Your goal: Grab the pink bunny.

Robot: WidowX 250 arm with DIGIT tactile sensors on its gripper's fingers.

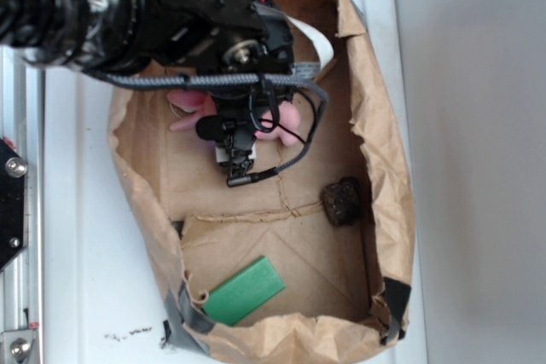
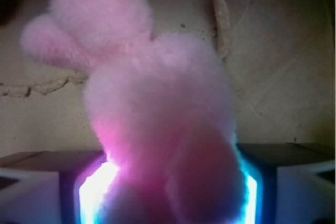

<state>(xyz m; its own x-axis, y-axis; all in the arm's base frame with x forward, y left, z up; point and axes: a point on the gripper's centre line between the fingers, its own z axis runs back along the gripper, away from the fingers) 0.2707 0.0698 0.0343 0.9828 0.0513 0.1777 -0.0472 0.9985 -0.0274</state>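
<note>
Even daylight overexposes the white bench [image 1: 461, 83], while in the wrist view the pink bunny [image 2: 157, 129] blurs softly, lit by glaring cyan-white glow at the pincer [image 2: 168, 192].

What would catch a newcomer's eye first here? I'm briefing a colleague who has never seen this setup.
Probably the pink bunny: it fills the wrist view, sitting between the gripper fingers, whose pads glow on either side of it. From outside, the black arm looms over the upper part of a brown paper bag, hiding most of the bunny. A green card lies near the bag's bottom edge, and a dark brown lump sits at its right.

pink bunny [image 2: 157, 124], brown paper box [image 1: 388, 151], green card [image 1: 244, 291], dark brown lump [image 1: 342, 200]
</note>
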